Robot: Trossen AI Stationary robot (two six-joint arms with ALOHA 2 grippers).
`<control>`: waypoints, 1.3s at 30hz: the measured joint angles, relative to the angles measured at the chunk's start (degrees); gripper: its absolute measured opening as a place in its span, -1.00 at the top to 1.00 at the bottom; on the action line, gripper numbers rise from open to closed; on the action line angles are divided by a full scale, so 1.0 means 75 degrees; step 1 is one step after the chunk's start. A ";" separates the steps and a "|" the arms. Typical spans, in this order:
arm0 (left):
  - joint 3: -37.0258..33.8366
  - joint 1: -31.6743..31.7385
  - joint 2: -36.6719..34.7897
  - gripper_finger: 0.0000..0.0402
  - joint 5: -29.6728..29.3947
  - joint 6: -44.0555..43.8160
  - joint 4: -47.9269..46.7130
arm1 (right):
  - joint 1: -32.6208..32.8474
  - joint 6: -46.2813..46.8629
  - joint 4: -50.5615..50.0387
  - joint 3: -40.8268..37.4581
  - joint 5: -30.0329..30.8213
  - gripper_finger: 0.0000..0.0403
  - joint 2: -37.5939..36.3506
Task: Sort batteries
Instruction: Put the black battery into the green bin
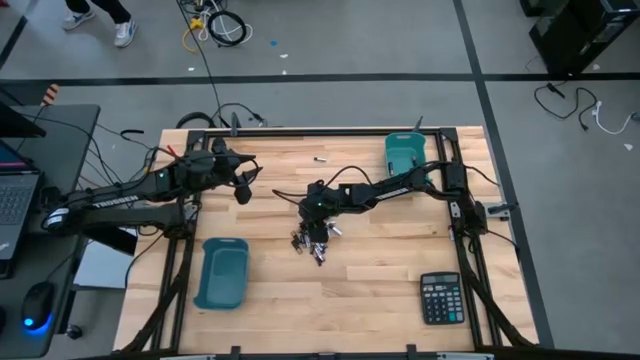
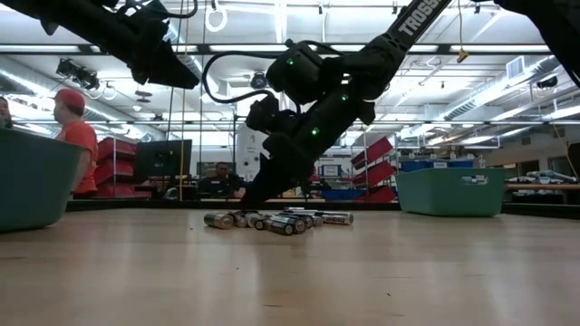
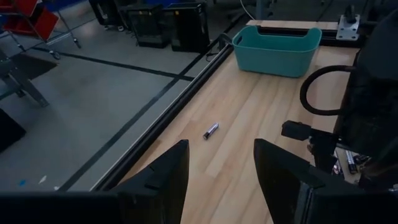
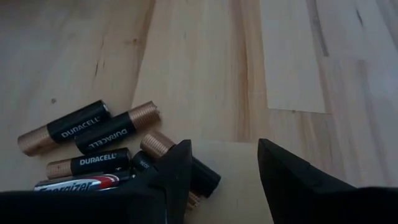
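The batteries [image 1: 312, 243] lie in a loose heap near the middle of the counter [image 1: 370, 290], touching one another, and that heap is why I am reaching in here. In my right wrist view I see copper-and-black cells [image 4: 93, 134] lying on their sides just ahead of my fingers, with nothing between them. My right jaws [image 1: 318, 228] stand apart and empty, low over the heap's edge; I judge this the moment before picking one cell, and the crowding could make me nudge its neighbours. One stray cell [image 1: 320, 159] lies alone near the counter's far edge, well apart from the rest, and it shows in my left wrist view too [image 3: 211, 130].

My right arm stretches from its base beside the far teal bin [image 1: 405, 155] across to the centre, wrist bent downward. My left jaws [image 1: 243, 183] are held apart as well, gripping nothing, raised above the counter with that arm extended from the left side and waiting. The near teal bin [image 1: 222, 272] sits close to my left arm, a handy drop for one sort. A calculator [image 1: 441, 298] rests at the right corner.
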 joint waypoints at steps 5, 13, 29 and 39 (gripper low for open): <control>0.0000 0.0000 0.0000 0.09 0.0000 0.0003 -0.0041 | -0.0084 -0.0104 -0.0030 0.0020 -0.0003 0.15 -0.0072; 0.0000 0.0000 0.0000 0.09 0.0000 0.0000 -0.0058 | -0.0168 -0.0364 -0.0412 0.0450 -0.0222 0.15 -0.0117; 0.0000 0.0000 0.0000 0.09 -0.0003 -0.0017 -0.0105 | -0.0166 -0.1302 -0.1796 0.0866 -0.0755 0.16 -0.0125; 0.0003 0.0000 0.0000 0.09 -0.0003 -0.0006 -0.0114 | -0.0172 -0.1470 -0.1445 0.0530 -0.0756 0.17 -0.0128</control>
